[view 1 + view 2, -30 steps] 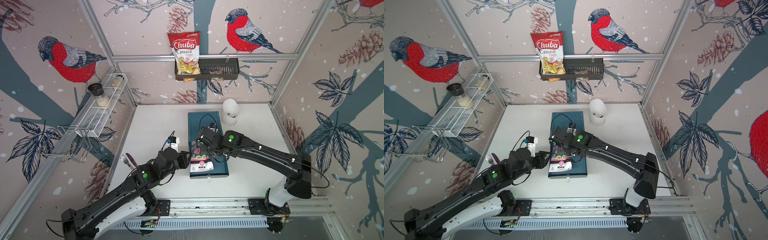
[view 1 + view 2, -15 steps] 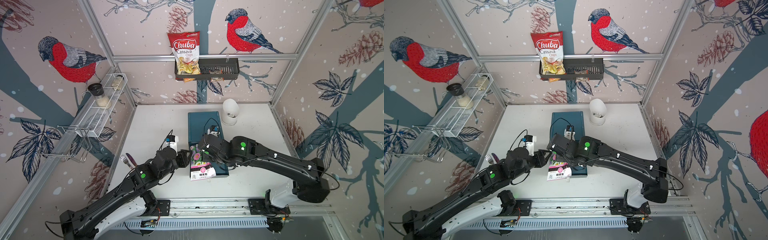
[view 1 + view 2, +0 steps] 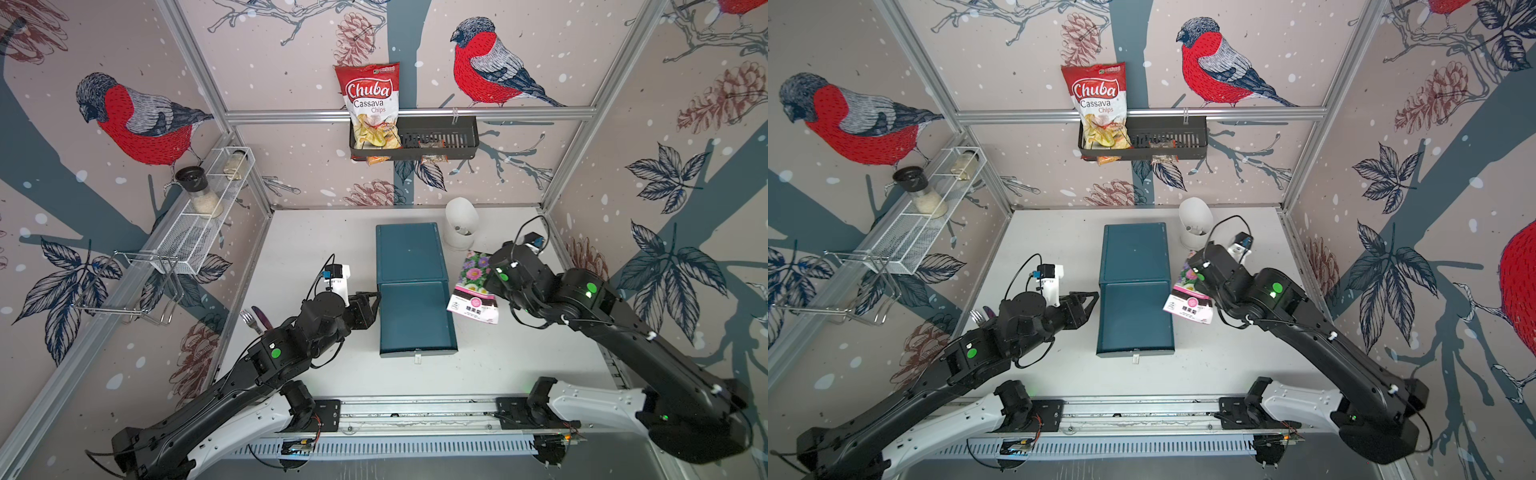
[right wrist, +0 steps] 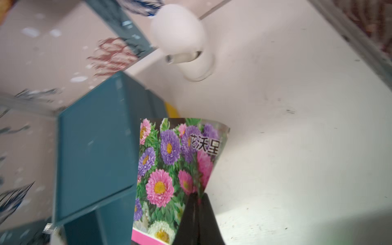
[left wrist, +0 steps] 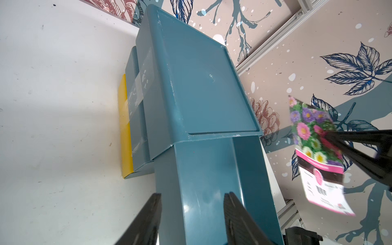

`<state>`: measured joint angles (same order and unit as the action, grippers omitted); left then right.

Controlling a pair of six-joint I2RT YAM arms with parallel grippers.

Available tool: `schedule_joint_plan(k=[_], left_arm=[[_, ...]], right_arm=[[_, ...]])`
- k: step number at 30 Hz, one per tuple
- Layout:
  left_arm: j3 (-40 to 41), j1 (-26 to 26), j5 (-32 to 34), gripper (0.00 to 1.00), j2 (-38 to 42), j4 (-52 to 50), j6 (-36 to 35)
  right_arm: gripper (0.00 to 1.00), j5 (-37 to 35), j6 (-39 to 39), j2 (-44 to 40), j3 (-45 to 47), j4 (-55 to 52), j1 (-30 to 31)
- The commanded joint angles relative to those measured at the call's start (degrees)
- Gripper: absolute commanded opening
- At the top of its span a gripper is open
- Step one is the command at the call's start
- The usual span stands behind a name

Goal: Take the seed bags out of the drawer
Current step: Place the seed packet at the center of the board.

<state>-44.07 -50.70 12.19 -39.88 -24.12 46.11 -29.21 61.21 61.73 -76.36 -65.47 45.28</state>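
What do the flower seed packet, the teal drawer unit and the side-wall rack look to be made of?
The flower seed packet: thin glossy printed film or coated paper; the sheet curves and shines. The teal drawer unit: probably moulded plastic, smooth semi-gloss, white scuffs along edges. The side-wall rack: white-coated wire mesh, see-through.

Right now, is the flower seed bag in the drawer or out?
Out: the right gripper holds the flower seed bag beside the drawer.

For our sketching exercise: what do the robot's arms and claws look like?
The left arm and right arm are black jointed links with white base segments, round green markers and looping black cables. The left claw and right claw each have two flat black tapering fingers.
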Motion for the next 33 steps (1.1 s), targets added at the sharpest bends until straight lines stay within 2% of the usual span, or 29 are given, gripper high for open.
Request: schedule_joint_plan(k=[1, 6, 9, 12, 20, 22, 25, 30, 33], left_arm=[[-0.4, 0.2, 1.4, 0.52, 0.6, -1.0, -0.1], [0.0, 0.3, 2.8, 0.52, 0.8, -1.4, 0.6], [0.3, 0.3, 3.1, 0.52, 0.8, -1.3, 0.8], [0.3, 0.3, 3.3, 0.52, 0.6, -1.0, 0.8], [1.3, 0.5, 3.0, 0.52, 0.0, 0.6, 1.0], [1.7, 0.6, 2.8, 0.52, 0.0, 0.9, 1.1], [2.1, 0.8, 2.3, 0.53, -0.1, 1.0, 1.1], [1.7, 1.4, 2.1, 0.53, -0.3, 0.9, 0.5], [1.5, 1.8, 2.0, 0.53, -0.6, 1.0, 0.5]], right_arm=[[0.00, 6.8, -7.4, -3.7, 9.7, 4.0, -12.9], [0.00, 16.7, -14.9, -7.2, 24.5, 12.9, -33.8], [0.00, 23.4, -18.2, -7.5, 30.7, 18.7, -42.8], [0.00, 25.3, -19.9, -4.8, 33.9, 22.0, -46.2], [0.00, 19.1, -17.6, 2.1, 36.5, 24.8, -52.5], [0.00, 19.4, -17.2, 3.9, 37.0, 25.8, -53.4], [0.12, 20.1, -16.6, 6.0, 38.3, 27.8, -53.7], [0.49, 20.5, -16.3, 5.0, 39.7, 29.3, -53.3], [0.61, 19.3, -16.0, 3.0, 37.9, 27.5, -51.9]])
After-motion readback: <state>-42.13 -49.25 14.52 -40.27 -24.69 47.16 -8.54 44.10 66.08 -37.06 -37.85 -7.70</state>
